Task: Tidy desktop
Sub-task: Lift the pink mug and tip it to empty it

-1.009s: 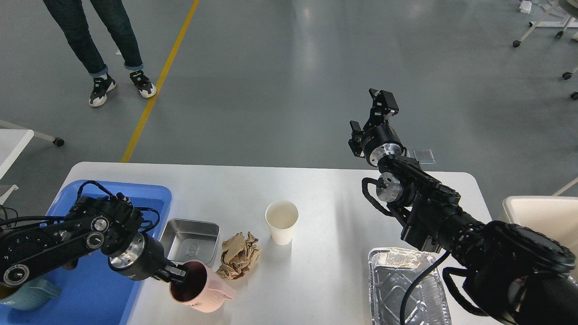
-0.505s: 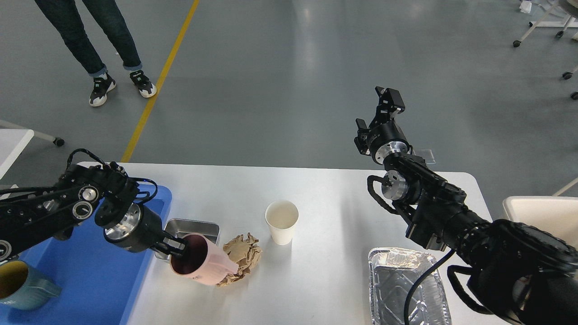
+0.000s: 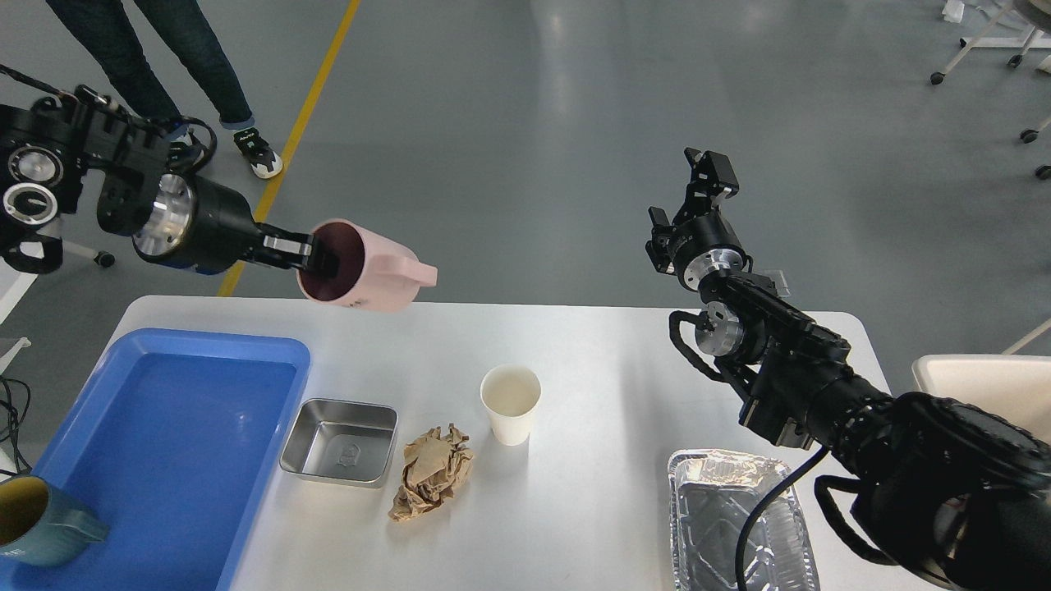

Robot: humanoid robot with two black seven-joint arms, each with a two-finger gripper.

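Lifted since a moment ago: pink cup (image 3: 361, 267), now high above the far edge of the white matte surface (image 3: 608, 394), left pincer (image 3: 316, 254) clamped on its rim. Right pincer (image 3: 698, 185) raised beyond the far edge, fingers apart, holding nothing.

Matte white desktop (image 3: 608, 394), glossy blue plastic tray (image 3: 164, 460), shiny steel pan (image 3: 341, 443), crinkled foil tray (image 3: 722, 517), crumpled brown paper (image 3: 431, 480)

- Tray (image 3: 176, 460) at the left end of the desktop (image 3: 591, 345); mug (image 3: 37, 521) in its near corner.
- Rightward along the desktop: steel pan (image 3: 341, 442), crumpled paper (image 3: 431, 483), paper cup (image 3: 511, 404), foil pan (image 3: 722, 517).
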